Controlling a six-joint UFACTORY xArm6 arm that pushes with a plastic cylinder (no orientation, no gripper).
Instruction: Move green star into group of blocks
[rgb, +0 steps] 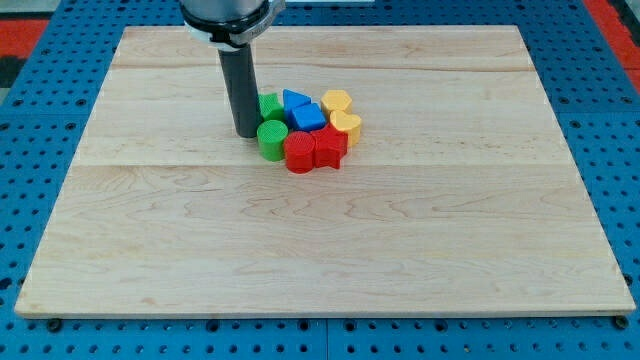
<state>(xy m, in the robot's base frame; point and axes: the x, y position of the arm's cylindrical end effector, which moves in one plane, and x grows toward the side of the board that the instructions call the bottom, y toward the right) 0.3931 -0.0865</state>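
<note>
The green star (269, 104) sits at the left edge of a tight group of blocks in the upper middle of the board, partly hidden behind my rod. The group holds a green cylinder (272, 139), a red cylinder (299, 153), a red star-like block (329, 147), two blue blocks (295, 99) (308, 117) and two yellow blocks (337, 101) (346, 125). My tip (246, 132) rests on the board at the group's left side, touching or almost touching the green star and the green cylinder.
The wooden board (320, 230) lies on a blue perforated table (40, 100). The arm's dark housing (228, 18) hangs over the board's top edge.
</note>
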